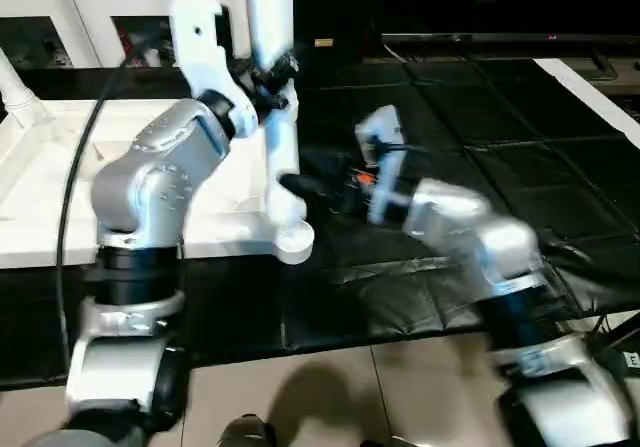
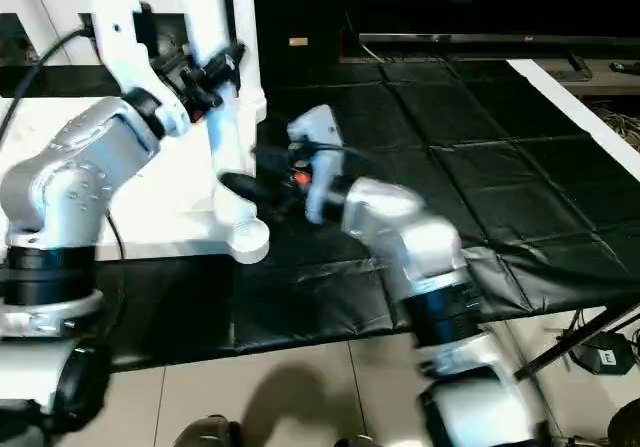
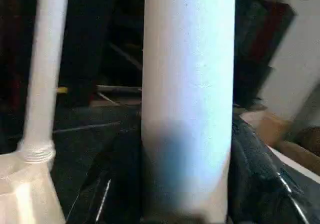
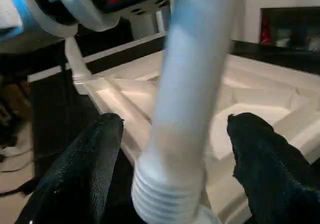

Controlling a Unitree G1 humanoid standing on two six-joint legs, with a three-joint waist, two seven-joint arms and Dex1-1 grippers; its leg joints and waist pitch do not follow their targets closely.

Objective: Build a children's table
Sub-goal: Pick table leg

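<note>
Black matting (image 1: 450,167) underlies; right wrist view reveals leg's (image 4: 190,98) threaded end between open fingers (image 4: 85,169).

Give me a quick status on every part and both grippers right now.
White plastic table top: lying underside up on the black mat.
White round tube leg: upright at the near corner socket, threaded end at the socket, not seen fully seated.
Second white tube leg: standing upright in a far corner socket.
Left gripper: closed on the upright tube leg.
Right gripper: open, black fingers apart on either side of the leg's threaded end.
</note>
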